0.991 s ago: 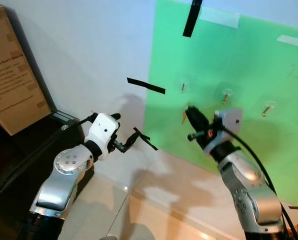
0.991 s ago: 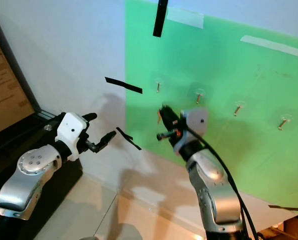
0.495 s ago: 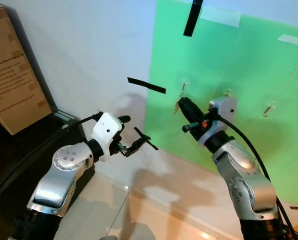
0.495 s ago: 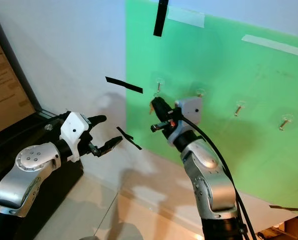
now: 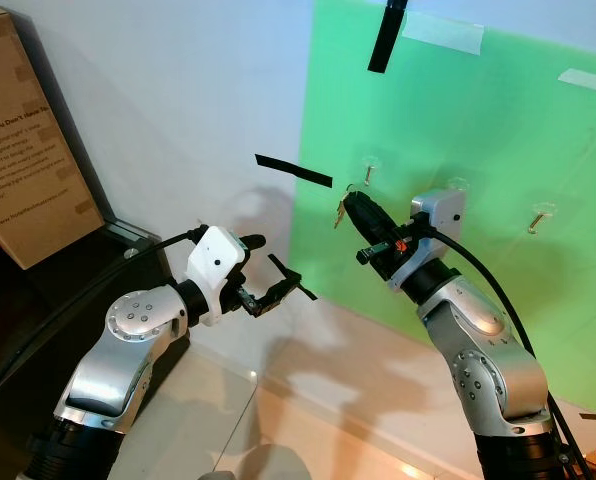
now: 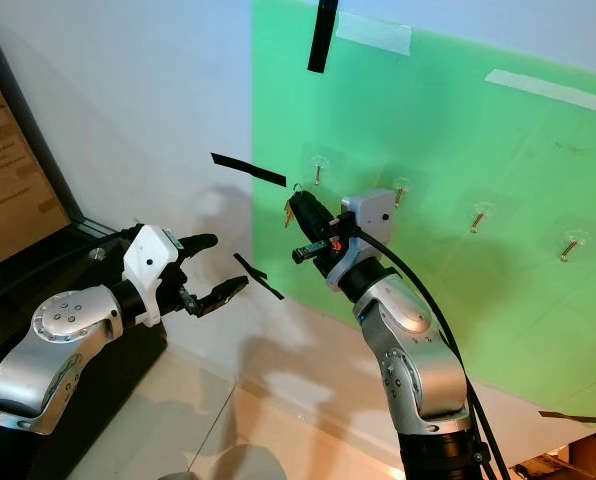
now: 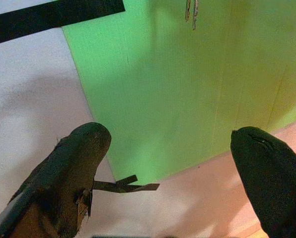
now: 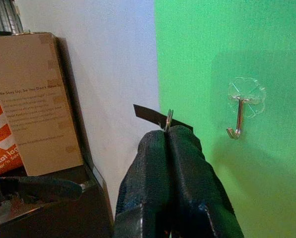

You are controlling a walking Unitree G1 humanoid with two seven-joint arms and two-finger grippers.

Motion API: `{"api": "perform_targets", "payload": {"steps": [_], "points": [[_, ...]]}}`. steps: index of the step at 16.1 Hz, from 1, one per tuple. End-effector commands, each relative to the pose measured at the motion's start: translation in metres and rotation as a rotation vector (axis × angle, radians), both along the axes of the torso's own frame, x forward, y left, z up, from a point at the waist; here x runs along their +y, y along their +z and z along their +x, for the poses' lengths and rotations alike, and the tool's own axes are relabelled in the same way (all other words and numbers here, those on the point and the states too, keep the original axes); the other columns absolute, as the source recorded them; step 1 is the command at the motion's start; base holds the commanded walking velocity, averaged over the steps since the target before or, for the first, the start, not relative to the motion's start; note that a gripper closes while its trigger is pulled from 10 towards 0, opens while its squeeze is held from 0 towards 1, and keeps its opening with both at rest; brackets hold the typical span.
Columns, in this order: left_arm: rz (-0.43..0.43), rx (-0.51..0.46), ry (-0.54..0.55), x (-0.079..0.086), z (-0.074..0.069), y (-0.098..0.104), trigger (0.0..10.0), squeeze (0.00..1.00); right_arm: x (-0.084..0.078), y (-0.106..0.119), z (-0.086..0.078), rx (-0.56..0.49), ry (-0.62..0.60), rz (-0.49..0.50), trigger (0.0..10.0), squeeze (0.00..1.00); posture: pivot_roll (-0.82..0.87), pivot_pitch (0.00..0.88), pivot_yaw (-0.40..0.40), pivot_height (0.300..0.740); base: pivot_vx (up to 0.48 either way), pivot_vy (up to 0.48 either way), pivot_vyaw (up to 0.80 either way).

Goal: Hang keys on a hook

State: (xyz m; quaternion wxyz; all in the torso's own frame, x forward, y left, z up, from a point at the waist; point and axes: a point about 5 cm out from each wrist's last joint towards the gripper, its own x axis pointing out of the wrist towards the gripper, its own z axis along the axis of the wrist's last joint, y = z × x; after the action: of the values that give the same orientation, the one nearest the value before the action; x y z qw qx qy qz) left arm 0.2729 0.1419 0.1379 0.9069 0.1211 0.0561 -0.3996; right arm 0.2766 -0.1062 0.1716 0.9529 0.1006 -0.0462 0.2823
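A bright green board (image 5: 478, 150) covers the white wall (image 5: 178, 100) on the right, with black tape strips (image 5: 293, 171) crossing its left edge and top and pale translucent tape along its upper part. The hooks (image 8: 239, 117) are silvery metal on clear, flower-shaped pads. The keys (image 5: 339, 213) show brassy gold with a silver ring. Both arms are silver with a white wrist housing on the left and a pale grey one on the right, and each pincer, left pincer (image 5: 278, 290) and right pincer (image 5: 354, 207), has black fingers. At far left stands a brown cardboard box (image 5: 23, 150) with dark print and an orange-and-white patch. The floor (image 5: 328, 420) is pale peach.

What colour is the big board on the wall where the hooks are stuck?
The board is bright green. It shows best in the left eye view.
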Motion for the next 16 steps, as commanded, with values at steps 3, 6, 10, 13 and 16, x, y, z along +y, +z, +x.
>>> {"api": "perform_targets", "payload": {"steps": [3,6,10,13,16], "points": [[-0.006,-0.007,-0.039,-0.005,-0.002,0.005,10.0,0.00,-0.003,0.000,0.008,0.027,-0.060,0.017,10.0,0.00,0.01,0.000,-0.050,0.740,0.000,0.000,0.00],[-0.008,-0.006,-0.043,-0.005,-0.002,0.005,10.0,0.00,-0.008,-0.005,0.012,0.068,-0.098,0.031,10.0,0.00,0.01,0.000,-0.051,0.740,0.000,0.000,0.00],[-0.013,-0.004,-0.049,-0.006,-0.002,0.005,10.0,0.00,-0.013,-0.012,0.016,0.133,-0.151,0.064,10.0,0.00,0.01,0.000,-0.051,0.740,0.000,0.000,0.00],[-0.016,-0.001,-0.052,-0.006,-0.002,0.005,10.0,0.00,-0.016,-0.025,0.015,0.211,-0.157,0.049,10.0,0.00,0.01,0.000,-0.052,0.740,0.000,0.000,0.00],[-0.015,-0.001,-0.054,-0.006,-0.002,0.005,10.0,0.00,-0.014,-0.025,0.013,0.207,-0.132,0.047,10.0,0.00,0.01,0.000,-0.052,0.740,0.000,0.000,0.00]]}}
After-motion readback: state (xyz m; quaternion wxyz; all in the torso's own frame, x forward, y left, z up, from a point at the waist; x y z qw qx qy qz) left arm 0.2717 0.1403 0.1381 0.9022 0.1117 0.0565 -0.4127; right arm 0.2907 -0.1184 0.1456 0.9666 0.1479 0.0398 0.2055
